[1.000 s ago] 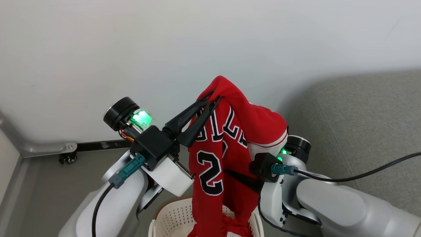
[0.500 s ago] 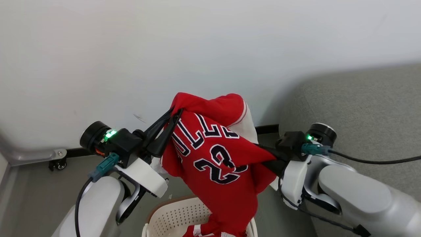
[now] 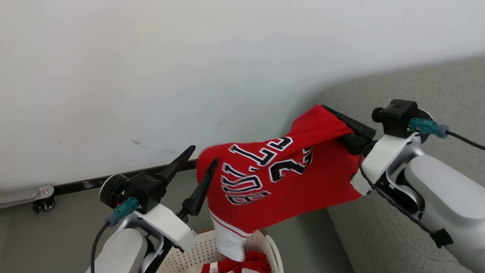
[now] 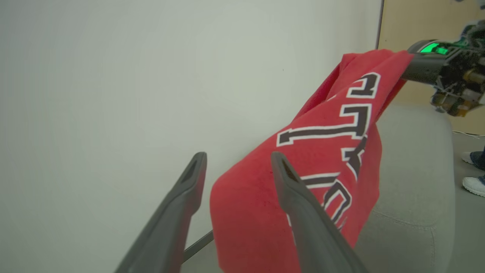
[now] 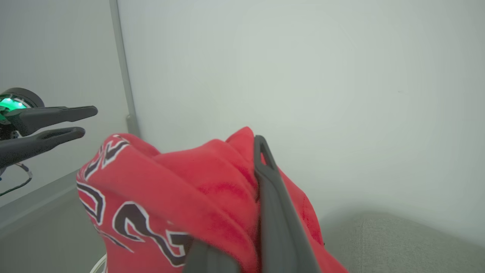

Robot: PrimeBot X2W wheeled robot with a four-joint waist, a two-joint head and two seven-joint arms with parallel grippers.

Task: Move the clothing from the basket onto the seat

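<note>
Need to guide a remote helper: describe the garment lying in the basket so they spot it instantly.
Find the grey sofa; left of it in the head view stands a cream perforated basket. The bunched red garment inside it is the one, unlike the lettered red jersey hanging above from the right end effector.

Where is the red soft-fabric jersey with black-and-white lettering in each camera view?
Head view: the red soft-fabric jersey spans the centre, above the cream perforated plastic basket.
Left wrist view: jersey right of centre.
Right wrist view: jersey lower left to centre.
Shared landmark: the grey fabric sofa, right of the jersey each time.
</note>
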